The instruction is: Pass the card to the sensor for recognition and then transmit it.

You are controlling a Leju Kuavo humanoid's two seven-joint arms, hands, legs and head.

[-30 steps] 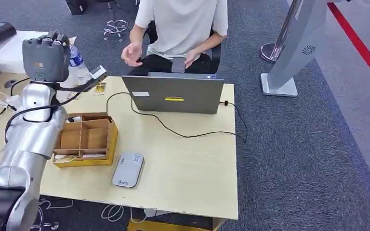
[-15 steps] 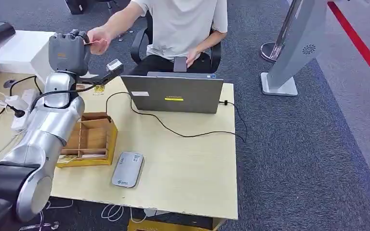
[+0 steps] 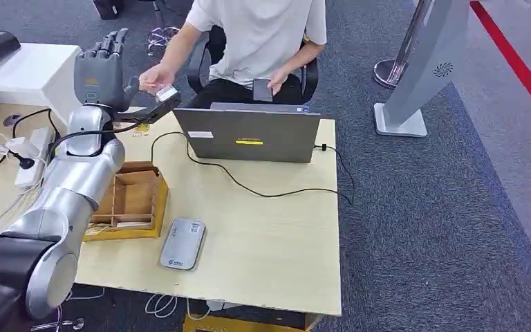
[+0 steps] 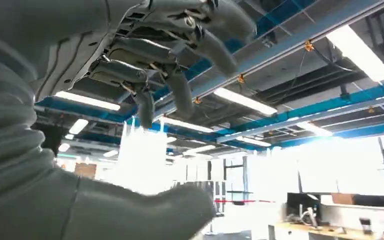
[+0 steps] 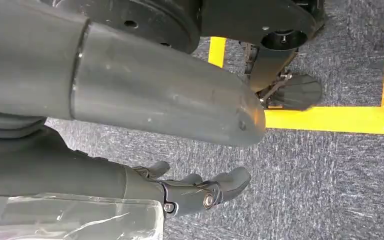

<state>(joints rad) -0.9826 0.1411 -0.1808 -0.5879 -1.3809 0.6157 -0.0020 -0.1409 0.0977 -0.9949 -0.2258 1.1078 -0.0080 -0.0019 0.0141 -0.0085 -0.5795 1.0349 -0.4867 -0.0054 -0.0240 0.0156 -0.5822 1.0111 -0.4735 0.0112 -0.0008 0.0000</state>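
The left hand (image 3: 100, 72) is raised above the far left corner of the table (image 3: 269, 235), fingers spread and pointing upward, holding nothing; the left wrist view shows the same hand (image 4: 145, 60) with fingers apart against a ceiling of strip lights. Just beside it, a seated person's hand (image 3: 155, 77) holds the card (image 3: 166, 92) near the wrist camera. The right hand (image 5: 200, 192) hangs over grey carpet, its fingers open and extended and holding nothing. On the table lie the grey card reader (image 3: 183, 243) near the front edge, a wooden divided box (image 3: 130, 200) beside it, and a laptop (image 3: 252, 135) further back.
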